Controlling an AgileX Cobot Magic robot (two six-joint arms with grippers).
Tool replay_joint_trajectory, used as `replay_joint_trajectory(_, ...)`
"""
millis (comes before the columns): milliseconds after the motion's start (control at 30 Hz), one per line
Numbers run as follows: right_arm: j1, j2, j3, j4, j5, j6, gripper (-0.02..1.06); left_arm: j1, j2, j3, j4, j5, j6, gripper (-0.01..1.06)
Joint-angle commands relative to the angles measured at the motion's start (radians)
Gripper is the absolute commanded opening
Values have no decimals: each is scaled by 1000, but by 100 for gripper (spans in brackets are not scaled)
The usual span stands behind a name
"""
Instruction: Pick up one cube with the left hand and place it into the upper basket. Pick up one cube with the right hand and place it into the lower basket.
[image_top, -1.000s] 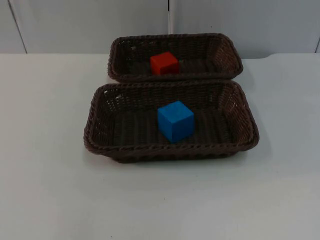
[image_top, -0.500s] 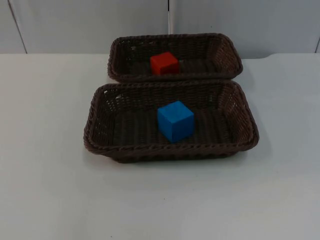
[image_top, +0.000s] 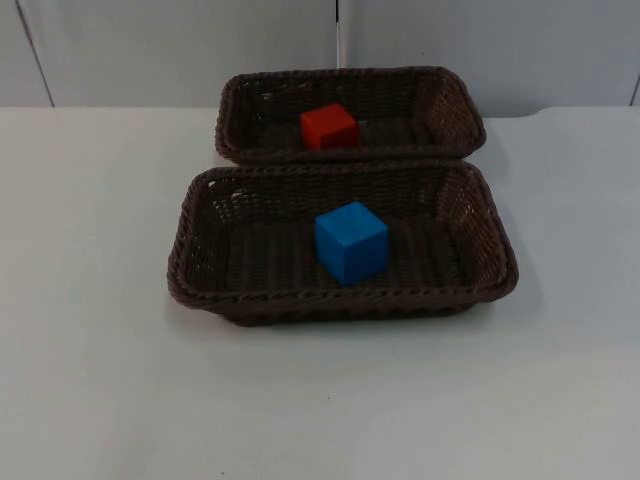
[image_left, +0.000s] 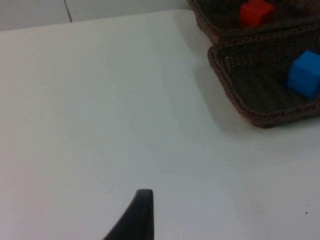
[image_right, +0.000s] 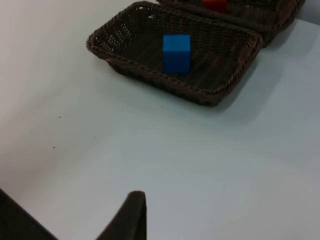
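Note:
A red cube (image_top: 329, 126) lies inside the upper brown wicker basket (image_top: 452, 100) at the back of the table. A blue cube (image_top: 350, 241) lies in the middle of the lower basket (image_top: 192, 240), just in front of it. Both cubes show again in the left wrist view, red cube (image_left: 255, 12) and blue cube (image_left: 304, 73), and the blue cube (image_right: 176, 53) in the right wrist view. My left gripper (image_left: 141, 217) waits above bare table well away from the baskets. My right gripper (image_right: 131, 217) also waits over bare table, far from the lower basket (image_right: 150, 75).
The two baskets stand touching, long sides together, near the grey partition wall (image_top: 180, 50). White table top (image_top: 320, 400) stretches in front of and to both sides of them.

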Motion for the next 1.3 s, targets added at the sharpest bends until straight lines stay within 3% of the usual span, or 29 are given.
replay_joint_trajectory(0,-8,-5,-7,3,-3,1,105,27,-5,2,5,3,-5,105)
replay_joint_trajectory(467,-14,-5,-7,3,1,1,105,195,-5,2,5,3,-5,105)
replay_joint_trajectory(867,-19,-5,-7,3,1,1,105,212,-5,2,5,3,-5,105)
replay_joint_trajectory(1000,-68,-5,-7,3,1,1,105,212,-5,2,5,3,-5,105)
replay_joint_trajectory(1267,-280,-5,-7,3,-3,1,105,212,-5,2,5,3,-5,105)
